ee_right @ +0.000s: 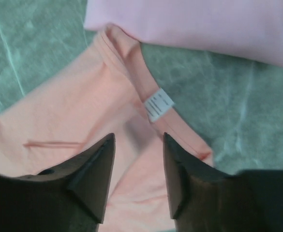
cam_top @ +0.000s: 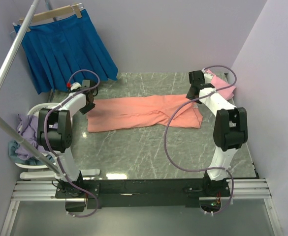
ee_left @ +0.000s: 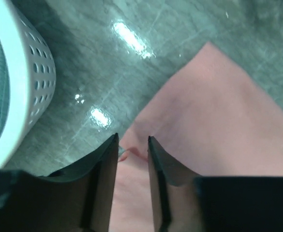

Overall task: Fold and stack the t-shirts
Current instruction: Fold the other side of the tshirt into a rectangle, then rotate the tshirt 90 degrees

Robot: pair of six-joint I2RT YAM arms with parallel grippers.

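A salmon-orange t-shirt (cam_top: 144,113) lies in a long folded strip across the middle of the table. My left gripper (cam_top: 87,104) hovers over its left end. In the left wrist view the left gripper (ee_left: 133,140) is open, its jaws parted just above the shirt's edge (ee_left: 214,111) and holding nothing. My right gripper (cam_top: 193,92) is over the shirt's right end. In the right wrist view the right gripper (ee_right: 139,137) is open above the collar, near the white label (ee_right: 158,104). The folded lighter pink t-shirt (cam_top: 223,84) (ee_right: 189,24) lies just beyond the collar.
A bright blue pleated skirt (cam_top: 65,49) hangs on a hanger at the back left. A white perforated laundry basket (cam_top: 30,164) (ee_left: 35,87) with clothes in it stands on the table's left side. A slanted metal pole (cam_top: 11,64) crosses the left. Walls close in at the back and right.
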